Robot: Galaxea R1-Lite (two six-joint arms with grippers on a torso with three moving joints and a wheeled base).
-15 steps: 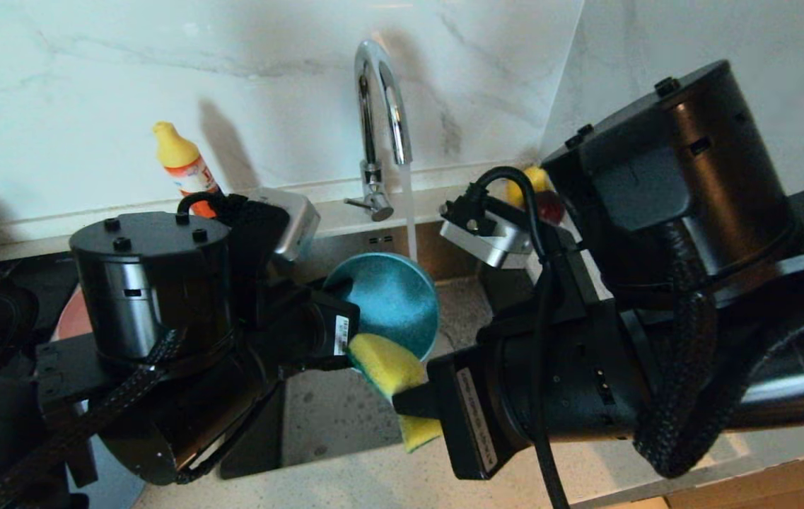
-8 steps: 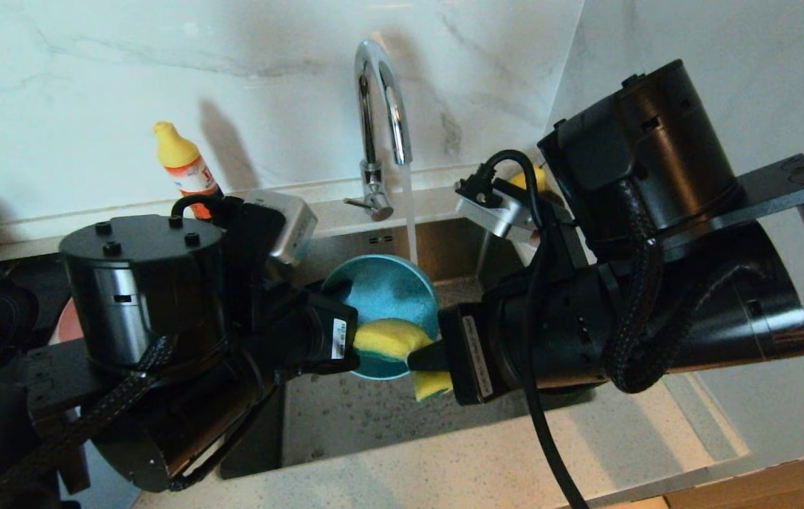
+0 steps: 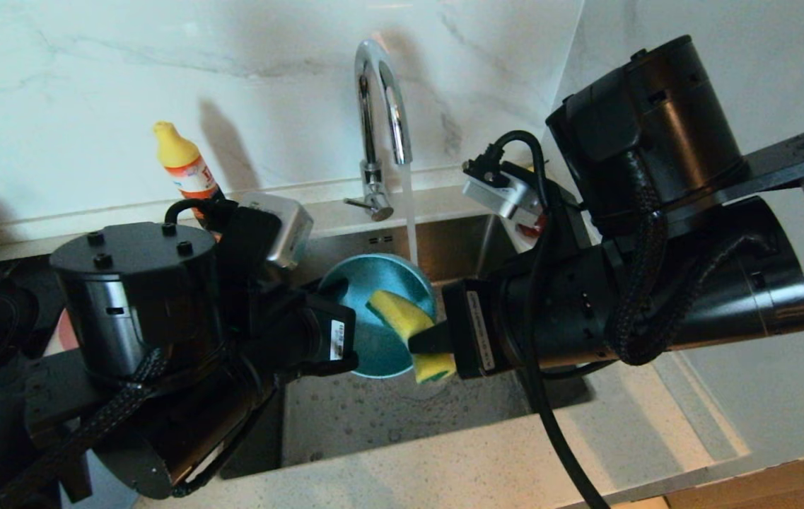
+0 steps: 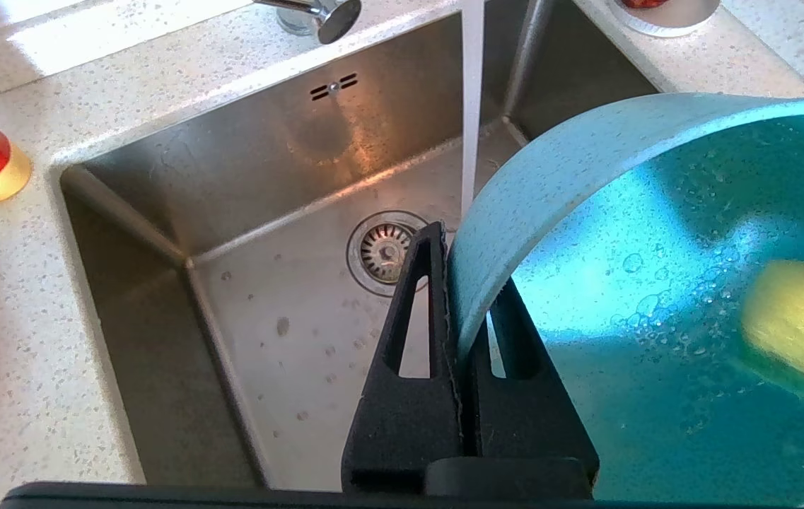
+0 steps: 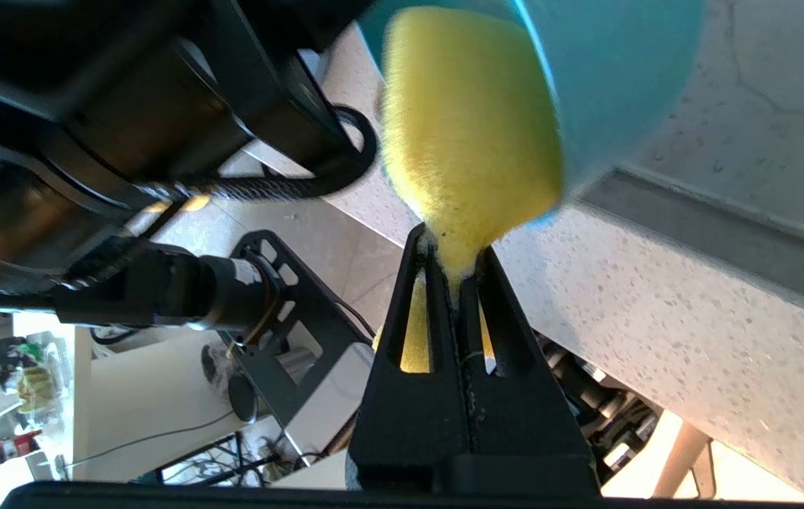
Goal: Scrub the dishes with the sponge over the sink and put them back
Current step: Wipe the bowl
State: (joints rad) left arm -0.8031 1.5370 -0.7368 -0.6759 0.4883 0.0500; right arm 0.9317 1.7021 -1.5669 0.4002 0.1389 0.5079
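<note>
Sponge (image 3: 409, 329) work has moved inside the teal bowl (image 3: 373, 311): a second ago the yellow pad sat at the lower rim, and now the right claw (image 3: 437, 343), clamped on it, has swung it up across the wet inner face, so scrubbing is under way. The left claw (image 4: 459, 297) pinches the bowl's rim, tilting it over the sink (image 4: 246, 233) beside the running tap stream (image 3: 410, 212). Open basin lies below both claws, while the bench (image 3: 444, 466) edge sits close under the right one.

Pink plate (image 3: 66, 329) mostly behind left arm

Brushed steel sink (image 4: 246, 184), matte speckled bowl (image 4: 585, 162), spongy foam sponge (image 5: 469, 120)
</note>
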